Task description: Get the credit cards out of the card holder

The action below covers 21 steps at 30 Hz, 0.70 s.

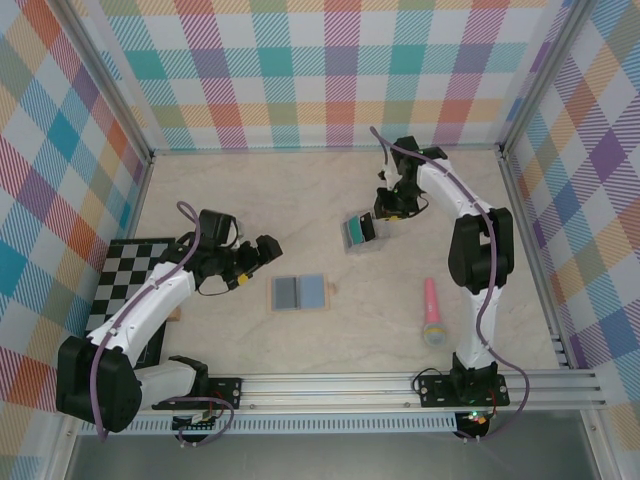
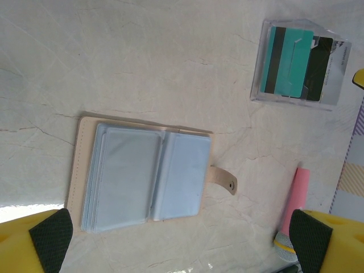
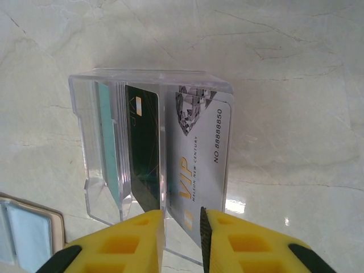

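Left wrist: tan card holder lies open.

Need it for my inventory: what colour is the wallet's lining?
The lining is light blue-grey, clearest in the left wrist view.

The wallet lies open near the middle of the table, blue-grey lining up. The left gripper hangs just left of it, jaws apart, beside a checkered board. Farther back stands a clear box holding what may be a teal card. The right gripper is at the box's right edge. A pink tool lies well apart at the right.
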Each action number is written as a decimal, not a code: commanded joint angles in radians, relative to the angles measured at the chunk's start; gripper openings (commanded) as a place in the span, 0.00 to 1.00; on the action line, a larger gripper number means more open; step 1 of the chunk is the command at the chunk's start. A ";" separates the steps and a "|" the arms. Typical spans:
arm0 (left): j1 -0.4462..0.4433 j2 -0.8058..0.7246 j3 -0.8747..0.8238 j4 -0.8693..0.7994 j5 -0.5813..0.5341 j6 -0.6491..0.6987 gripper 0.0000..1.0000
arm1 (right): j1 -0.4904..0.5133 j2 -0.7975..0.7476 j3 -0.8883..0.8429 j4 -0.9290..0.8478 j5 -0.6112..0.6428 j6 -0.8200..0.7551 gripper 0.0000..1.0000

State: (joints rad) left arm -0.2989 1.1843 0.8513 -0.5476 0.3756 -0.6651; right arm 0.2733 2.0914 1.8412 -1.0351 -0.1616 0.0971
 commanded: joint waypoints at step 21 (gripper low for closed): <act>-0.005 0.057 -0.060 -0.007 0.006 -0.032 0.85 | 0.347 -0.474 -0.467 0.322 -0.162 0.485 0.41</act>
State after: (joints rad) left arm -0.2993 1.2293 0.8059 -0.5694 0.3580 -0.6884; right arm 0.5442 1.5932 1.3911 -0.7784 -0.3122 0.4698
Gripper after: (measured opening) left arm 0.866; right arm 0.413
